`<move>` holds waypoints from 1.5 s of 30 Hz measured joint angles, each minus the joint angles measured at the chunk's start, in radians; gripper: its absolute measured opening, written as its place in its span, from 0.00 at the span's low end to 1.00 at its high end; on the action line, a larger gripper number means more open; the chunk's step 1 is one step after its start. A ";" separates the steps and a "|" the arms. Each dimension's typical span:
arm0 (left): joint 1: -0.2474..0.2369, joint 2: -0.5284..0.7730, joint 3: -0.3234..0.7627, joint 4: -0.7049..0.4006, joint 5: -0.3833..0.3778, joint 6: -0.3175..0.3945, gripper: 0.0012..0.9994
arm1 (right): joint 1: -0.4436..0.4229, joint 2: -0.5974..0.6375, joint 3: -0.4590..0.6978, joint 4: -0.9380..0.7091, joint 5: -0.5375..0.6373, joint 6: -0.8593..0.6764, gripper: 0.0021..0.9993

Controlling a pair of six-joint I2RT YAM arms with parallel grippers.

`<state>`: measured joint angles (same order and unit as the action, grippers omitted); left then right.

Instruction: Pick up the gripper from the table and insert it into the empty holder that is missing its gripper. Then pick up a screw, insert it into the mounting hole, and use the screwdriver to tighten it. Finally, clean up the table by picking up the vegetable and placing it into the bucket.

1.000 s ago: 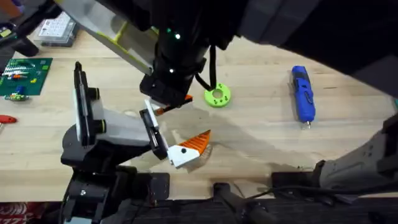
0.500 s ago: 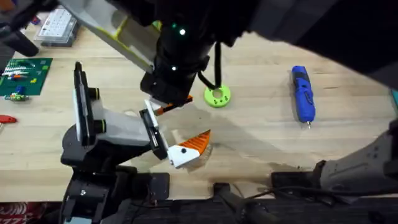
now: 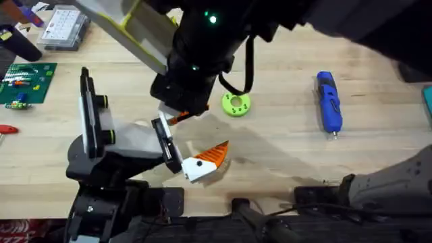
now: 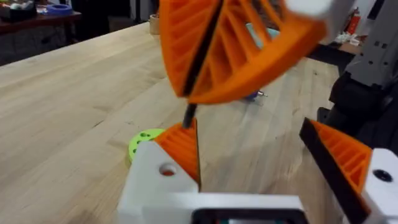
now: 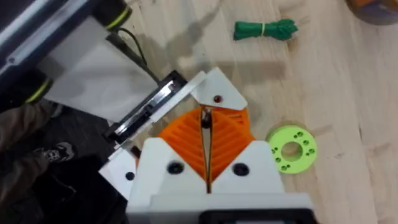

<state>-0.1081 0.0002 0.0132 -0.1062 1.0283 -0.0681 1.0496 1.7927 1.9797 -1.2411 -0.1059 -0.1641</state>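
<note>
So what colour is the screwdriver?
Bright blue; the screwdriver shows best in the overhead view.

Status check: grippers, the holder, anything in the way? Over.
Left gripper open. Right gripper shut on thin dark piece, likely a screw, at the holder. Screwdriver lying on table. Green ring beside, not blocking.

My right arm (image 3: pixel 202 61) is looming dark and blurred, covering the table (image 3: pixel 283 155) behind it. My right gripper (image 5: pixel 206 163) is hiding the holder's (image 5: pixel 146 112) slot.
</note>
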 joint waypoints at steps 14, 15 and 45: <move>0.000 0.000 0.000 0.000 0.000 0.000 0.99 | 0.000 0.005 0.000 -0.006 -0.038 -0.060 0.01; 0.000 0.000 0.000 0.000 0.000 0.000 0.99 | -0.001 0.007 0.000 -0.006 -0.037 -0.067 0.01; 0.000 0.000 0.000 0.000 0.000 0.000 0.99 | -0.046 0.047 0.000 -0.008 -0.032 -0.106 0.01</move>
<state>-0.1081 0.0005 0.0132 -0.1062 1.0283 -0.0681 1.0039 1.8393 1.9797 -1.2490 -0.1378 -0.2703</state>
